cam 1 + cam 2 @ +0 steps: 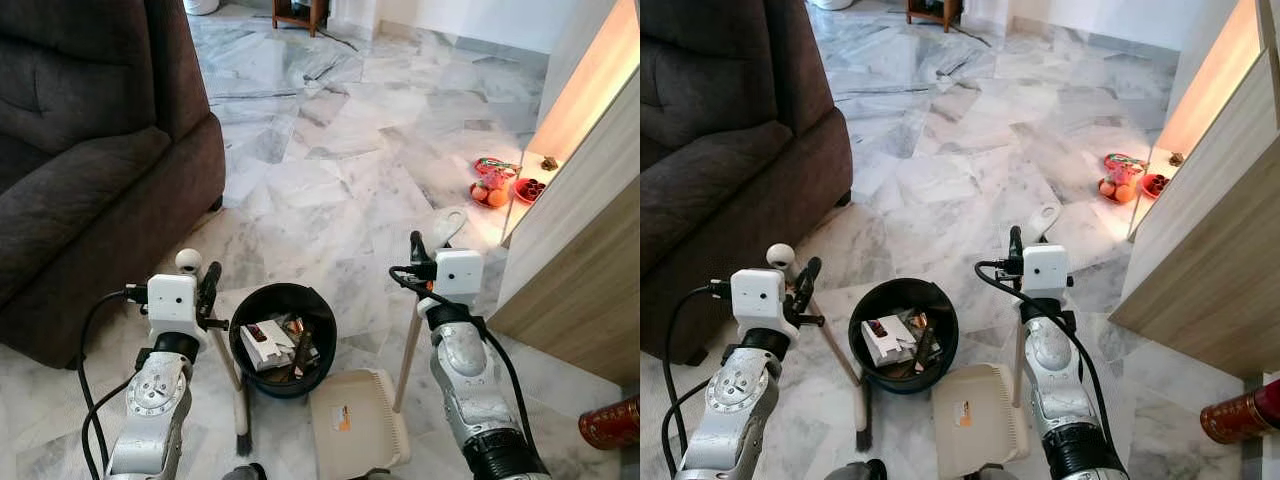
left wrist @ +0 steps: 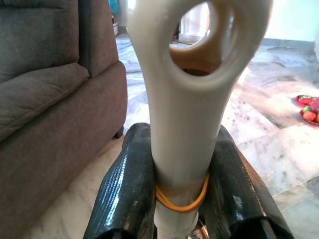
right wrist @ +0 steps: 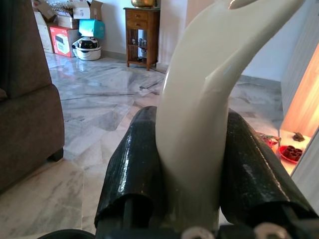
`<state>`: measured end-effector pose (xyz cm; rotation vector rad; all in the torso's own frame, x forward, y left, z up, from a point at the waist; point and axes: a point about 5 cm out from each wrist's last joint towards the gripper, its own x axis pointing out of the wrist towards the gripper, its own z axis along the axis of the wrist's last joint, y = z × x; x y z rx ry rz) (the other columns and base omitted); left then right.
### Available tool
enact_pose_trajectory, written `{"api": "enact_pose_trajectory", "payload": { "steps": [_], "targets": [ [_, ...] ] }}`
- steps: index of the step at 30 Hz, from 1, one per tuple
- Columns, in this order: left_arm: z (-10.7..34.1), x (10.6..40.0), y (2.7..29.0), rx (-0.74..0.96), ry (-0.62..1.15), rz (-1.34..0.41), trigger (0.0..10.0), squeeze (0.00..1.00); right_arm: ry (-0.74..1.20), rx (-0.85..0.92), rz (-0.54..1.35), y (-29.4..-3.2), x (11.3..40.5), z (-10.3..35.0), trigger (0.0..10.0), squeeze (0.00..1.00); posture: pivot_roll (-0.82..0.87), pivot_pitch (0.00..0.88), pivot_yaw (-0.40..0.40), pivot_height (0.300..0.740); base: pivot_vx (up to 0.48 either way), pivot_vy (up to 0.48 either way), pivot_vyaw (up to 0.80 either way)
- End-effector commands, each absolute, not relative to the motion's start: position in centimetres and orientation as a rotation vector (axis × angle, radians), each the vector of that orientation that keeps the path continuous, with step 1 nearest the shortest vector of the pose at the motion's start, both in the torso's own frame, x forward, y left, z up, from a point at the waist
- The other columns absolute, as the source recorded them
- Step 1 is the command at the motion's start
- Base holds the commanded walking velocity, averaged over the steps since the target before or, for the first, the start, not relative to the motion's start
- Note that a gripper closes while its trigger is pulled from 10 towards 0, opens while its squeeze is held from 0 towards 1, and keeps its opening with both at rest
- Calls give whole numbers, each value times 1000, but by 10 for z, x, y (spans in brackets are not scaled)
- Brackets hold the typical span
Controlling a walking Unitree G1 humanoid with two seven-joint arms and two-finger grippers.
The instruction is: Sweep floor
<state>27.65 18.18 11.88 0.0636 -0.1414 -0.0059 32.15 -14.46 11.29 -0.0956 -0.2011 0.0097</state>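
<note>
My left pincer (image 1: 208, 285) pinches the cream plastic broom handle (image 2: 187, 124), both black fingers (image 2: 124, 189) pressed to its sides just above a yellow rubber band (image 2: 182, 201). The handle slants down from its looped top end beside the round black bin (image 1: 283, 338) to dark bristles (image 1: 241, 425) on the marble floor (image 1: 330, 170), left of the bin. My right pincer (image 1: 418, 252) clamps the cream handle of the dustpan (image 3: 199, 129), which runs nearly upright, slightly tilted, down to the cream dustpan tray (image 1: 352, 425) lying flat just right of the bin. The bin holds a white box and scraps I cannot identify. The tray's near edge is cut off. The dark brown sofa (image 1: 90, 150) stands left of the bin.
</note>
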Motion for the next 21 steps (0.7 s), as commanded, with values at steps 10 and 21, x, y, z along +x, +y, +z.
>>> {"api": "enact_pose_trajectory", "payload": {
  "steps": [10,21],
  "targets": [
    [125,275,186,73,-173,12,10000,0,-253,-52,7,-144,324,121,10000,0,139,194,-17,740,-237,0,0],
    [126,275,185,85,-178,1,10000,0,-246,-48,6,-145,325,119,10000,0,139,196,-15,740,-410,0,0]
  ]
}}
